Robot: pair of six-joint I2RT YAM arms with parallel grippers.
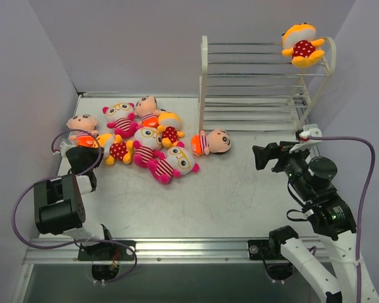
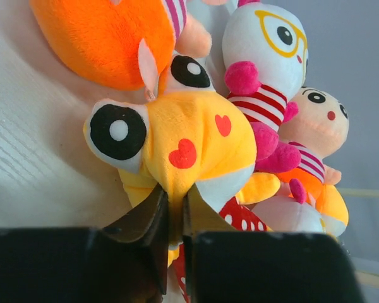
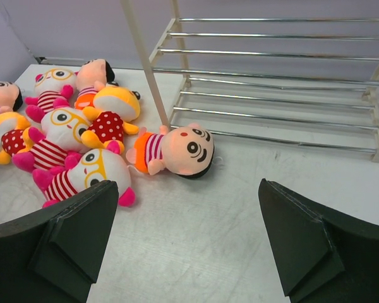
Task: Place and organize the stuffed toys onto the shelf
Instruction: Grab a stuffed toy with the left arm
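Currently:

1. Left gripper (image 2: 175, 194): jaws pinched nearly together on a fold of plush under the face of the yellow polka-dot doll (image 2: 189, 136). This doll lies at the near-left edge of the pile on the table (image 1: 240, 202).
2. Right gripper (image 3: 189, 243): jaws spread wide, holding nothing, near the shelf (image 1: 265, 82).
3. Shelved yellow doll (image 1: 303, 45): seated on the top tier, right end.
4. Handling note: the hold looks like fabric only, so it may slip. Lift slowly and straight up.
5. The glasses doll (image 2: 265, 50) presses against the held one, so let it drop clear before travelling.
6. Suggested destination: top tier, beside its match.
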